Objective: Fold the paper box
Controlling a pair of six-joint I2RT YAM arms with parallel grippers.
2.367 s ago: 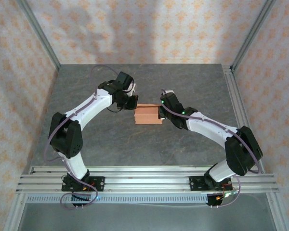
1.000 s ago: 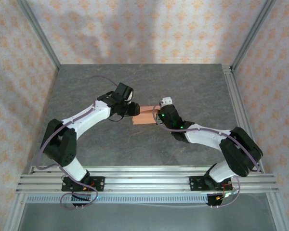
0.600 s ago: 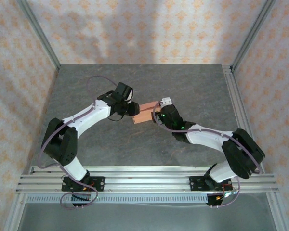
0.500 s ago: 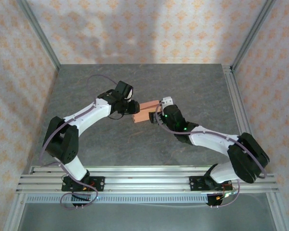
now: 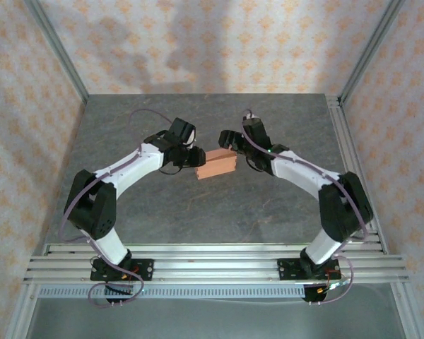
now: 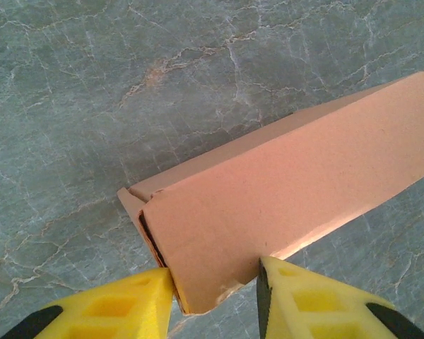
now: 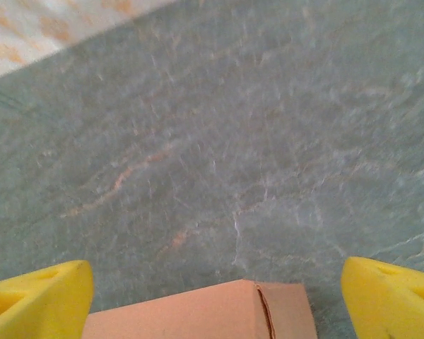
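Nearest the arms' bases, the grey tabletop lies between the near edge and the work, which sits about midway to the far edge and roughly centred between the left and right edges.

The paper box is there as a closed-looking rectangular form, not a flat sheet, so the main folds and the long walls look done. It lies aslant, its left end nearer the near edge than its right end. The left end effector grips that left end, its yellow fingers pressed against either side of the lower corner. In the left wrist view the end flap there is not quite flush: a dark gap runs along its edge and a thin lip of card stands out beside it. Whether the box's other end rests on the tabletop or hangs just above it, I cannot tell.

Farther back, the right end effector hovers over the right end of the box with its jaws spread wide, touching nothing and holding nothing. From its wrist view that end shows a short slit where a flap meets the wall.

My judgement is that the task is near its close. Pressing the two end flaps fully home and setting the box down seem to remain.
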